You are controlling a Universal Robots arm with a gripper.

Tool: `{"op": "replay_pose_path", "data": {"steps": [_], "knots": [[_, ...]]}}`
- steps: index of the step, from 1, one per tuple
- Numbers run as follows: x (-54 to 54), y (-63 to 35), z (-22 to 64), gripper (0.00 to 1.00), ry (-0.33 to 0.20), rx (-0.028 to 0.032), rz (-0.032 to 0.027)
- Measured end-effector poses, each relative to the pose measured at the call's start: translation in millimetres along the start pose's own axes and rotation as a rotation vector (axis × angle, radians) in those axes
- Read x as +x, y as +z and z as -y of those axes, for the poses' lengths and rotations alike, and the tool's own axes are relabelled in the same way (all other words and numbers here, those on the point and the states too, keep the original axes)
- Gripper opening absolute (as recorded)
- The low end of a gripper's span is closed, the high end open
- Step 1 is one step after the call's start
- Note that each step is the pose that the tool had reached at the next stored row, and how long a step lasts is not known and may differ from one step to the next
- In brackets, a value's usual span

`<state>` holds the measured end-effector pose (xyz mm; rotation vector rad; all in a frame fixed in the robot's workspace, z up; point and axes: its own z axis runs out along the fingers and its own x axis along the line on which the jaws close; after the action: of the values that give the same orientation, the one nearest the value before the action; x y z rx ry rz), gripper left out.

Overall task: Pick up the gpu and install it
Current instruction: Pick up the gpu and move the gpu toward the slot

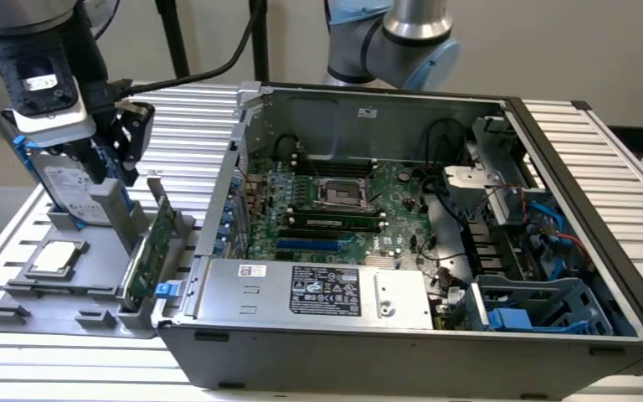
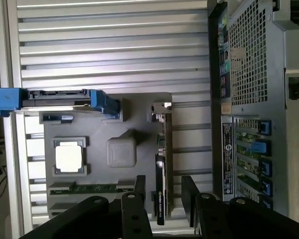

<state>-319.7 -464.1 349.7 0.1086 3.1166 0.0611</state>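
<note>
Claw (image 2: 164, 181) spread wide above the thin green circuit-board gpu (image 2: 163, 144), which stands on edge in the grey moulded tray (image 2: 134, 112). We judge it light, stiff, fragile: grip the bare top edge.

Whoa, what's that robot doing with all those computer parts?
The robot arm's gripper hangs open above a grey tray of parts. It is lined up over the gpu, which stands on its edge in a slot of the tray, and it holds nothing. A hard drive and a CPU chip sit in the tray too. Beside it lies the open computer case, with its motherboard showing.
</note>
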Motion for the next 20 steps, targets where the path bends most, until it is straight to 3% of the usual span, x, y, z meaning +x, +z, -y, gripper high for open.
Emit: {"op": "replay_pose_path", "data": {"steps": [9, 20], "knots": [[-0.8, 15.6, 21.3, 0.42, 0.000, 0.0000, 0.0000], [-1.8, 35.4, 27.1, 0.42, -0.001, 0.0000, 0.0000]]}}
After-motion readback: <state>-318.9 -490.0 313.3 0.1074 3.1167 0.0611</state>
